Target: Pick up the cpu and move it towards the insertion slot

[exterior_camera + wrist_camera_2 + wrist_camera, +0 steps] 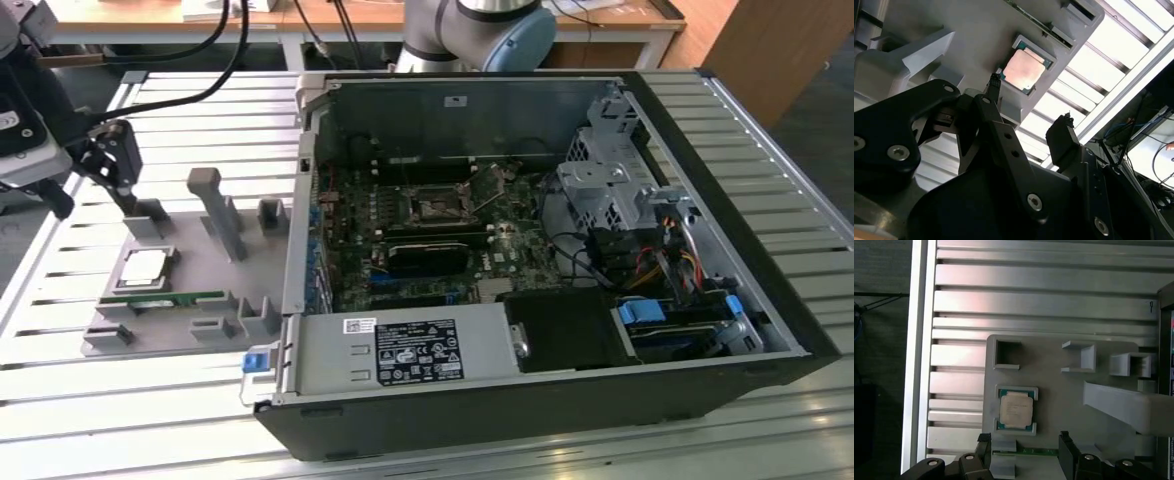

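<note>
The cpu [1015, 410] sat untouched in a locating recess of the grey fixture [1064, 405]; the pincer [1024, 436] hovered open nearby.

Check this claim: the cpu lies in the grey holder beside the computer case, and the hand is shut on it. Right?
No. The second wrist view shows the hand open, not gripping the cpu, which does lie in the grey holder beside the computer case.

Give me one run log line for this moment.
gripper: open, empty, over gray fixture | cpu: in fixture pocket, not gripped | insertion slot: inside computer case
</note>
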You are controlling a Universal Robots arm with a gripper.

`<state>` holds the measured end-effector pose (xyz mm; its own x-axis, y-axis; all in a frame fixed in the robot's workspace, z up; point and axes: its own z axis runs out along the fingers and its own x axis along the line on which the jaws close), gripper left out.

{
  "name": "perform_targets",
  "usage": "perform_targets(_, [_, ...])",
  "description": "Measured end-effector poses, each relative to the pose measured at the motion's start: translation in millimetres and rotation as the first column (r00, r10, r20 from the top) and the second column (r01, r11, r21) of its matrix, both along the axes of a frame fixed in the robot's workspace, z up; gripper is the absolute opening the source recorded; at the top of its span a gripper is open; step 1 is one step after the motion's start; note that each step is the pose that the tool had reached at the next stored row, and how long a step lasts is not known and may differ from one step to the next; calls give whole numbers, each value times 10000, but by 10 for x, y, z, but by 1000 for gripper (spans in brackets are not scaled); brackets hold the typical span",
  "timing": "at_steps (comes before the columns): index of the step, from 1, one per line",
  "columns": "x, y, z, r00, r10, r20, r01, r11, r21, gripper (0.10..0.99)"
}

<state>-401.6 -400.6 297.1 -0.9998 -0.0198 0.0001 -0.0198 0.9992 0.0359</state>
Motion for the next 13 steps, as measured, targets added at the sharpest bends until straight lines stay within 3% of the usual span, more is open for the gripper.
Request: perform_targets(13, [0, 0, -96, 10000, 0, -1, 0, 10000, 0, 647])
